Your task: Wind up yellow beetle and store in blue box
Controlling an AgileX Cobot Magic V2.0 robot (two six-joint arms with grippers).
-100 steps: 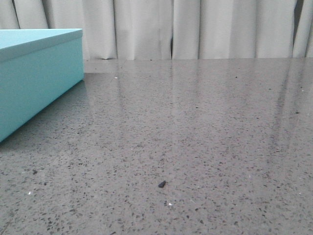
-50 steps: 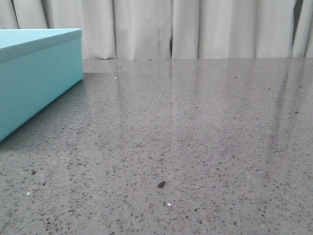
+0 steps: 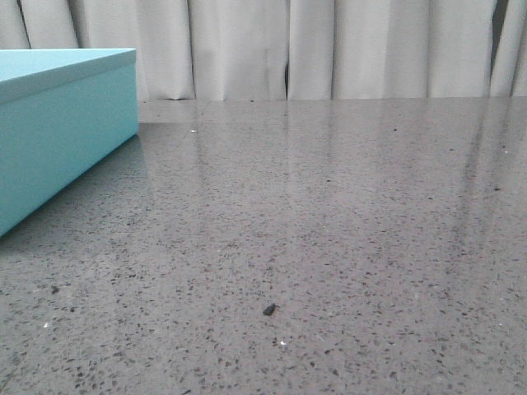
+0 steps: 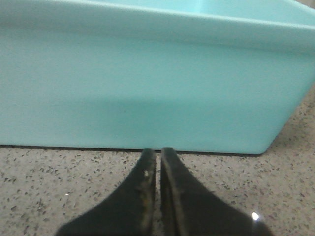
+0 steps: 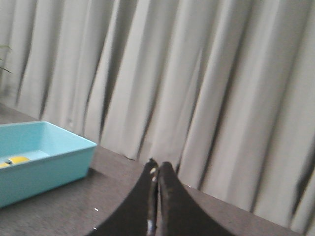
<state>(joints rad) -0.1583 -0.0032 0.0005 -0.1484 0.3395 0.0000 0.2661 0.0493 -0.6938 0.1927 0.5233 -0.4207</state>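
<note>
- At the bottom centre of the left wrist view, the left fingers (image 4: pixel 158 160) are pressed together with nothing between them, their tips low over the speckled grey counter (image 4: pixel 44 191) and just short of the blue box (image 4: pixel 147 83).
- At the bottom centre of the right wrist view, the right fingers (image 5: pixel 157 172) are likewise closed and empty, raised above the counter with the grey curtain (image 5: pixel 206 98) behind them.
- In the lower left of that same view the box stands open, with no lid on it, and a small patch of bright yellow (image 5: pixel 18 160) lies on its floor; I take this for the yellow beetle, though too little shows to be sure.
- Judged from that, the car is already stored and both arms are clear of it; whether it was wound cannot be told, and little seems left beyond perhaps closing the box.
- The box is a smooth, matte turquoise, straight-walled with a thin rim, filling the upper left of the front view.
</note>
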